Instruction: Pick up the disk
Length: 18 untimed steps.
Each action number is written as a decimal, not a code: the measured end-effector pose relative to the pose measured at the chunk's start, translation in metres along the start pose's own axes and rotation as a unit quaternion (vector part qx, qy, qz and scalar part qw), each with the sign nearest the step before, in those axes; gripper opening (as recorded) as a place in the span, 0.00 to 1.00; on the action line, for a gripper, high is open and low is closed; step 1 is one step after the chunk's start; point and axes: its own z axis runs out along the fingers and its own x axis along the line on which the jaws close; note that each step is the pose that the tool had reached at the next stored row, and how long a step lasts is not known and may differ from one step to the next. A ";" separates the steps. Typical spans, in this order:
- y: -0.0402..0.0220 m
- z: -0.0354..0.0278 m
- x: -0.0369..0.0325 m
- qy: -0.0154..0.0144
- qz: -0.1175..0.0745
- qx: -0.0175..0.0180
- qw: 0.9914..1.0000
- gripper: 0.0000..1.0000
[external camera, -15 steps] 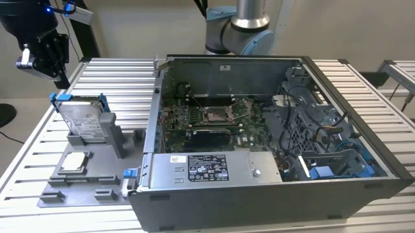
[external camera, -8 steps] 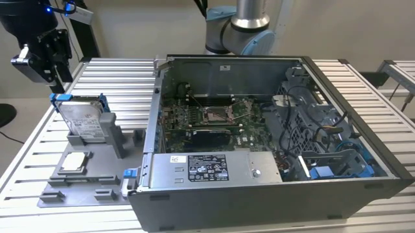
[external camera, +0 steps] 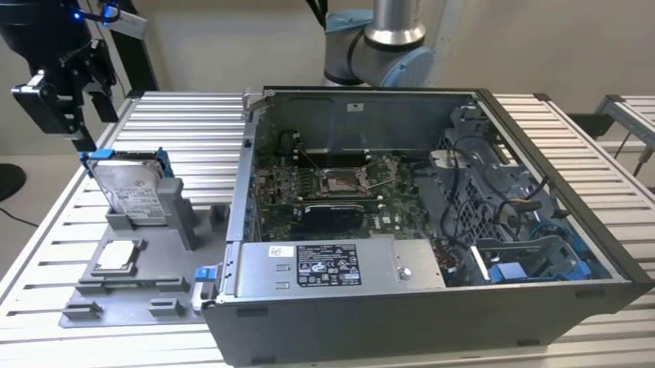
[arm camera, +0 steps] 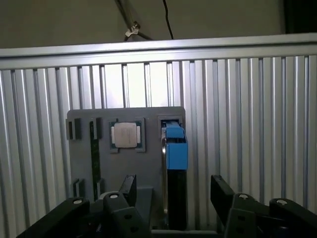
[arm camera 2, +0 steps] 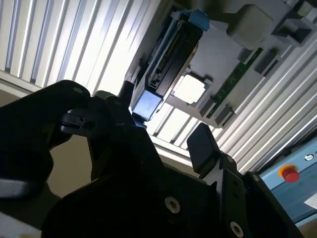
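You see the gripper (external camera: pixel 92 126) in the upper left of the exterior view, above the disk (external camera: pixel 133 188) and apart from it; its fingers (arm camera: pixel 220 191) are spread open and hold nothing. The disk stands on its edge in a slot of the grey holder (external camera: pixel 128 305) at the left of the frame, with the white label toward the camera and the blue carrier around it; in the first wrist view it appears between the two fingers. A small square chip (external camera: pixel 118 255) lies in the holder, lower in the frame; the open computer case (external camera: pixel 369 115) stands just beside on the slatted worktop (external camera: pixel 184 123).
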 end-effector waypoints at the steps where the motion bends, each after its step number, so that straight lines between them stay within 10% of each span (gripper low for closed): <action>1: 0.0000 0.0016 0.0000 0.000 0.000 0.000 1.000 1.00; 18: 0.0026 0.0350 -0.0001 0.000 -0.018 0.006 1.000 1.00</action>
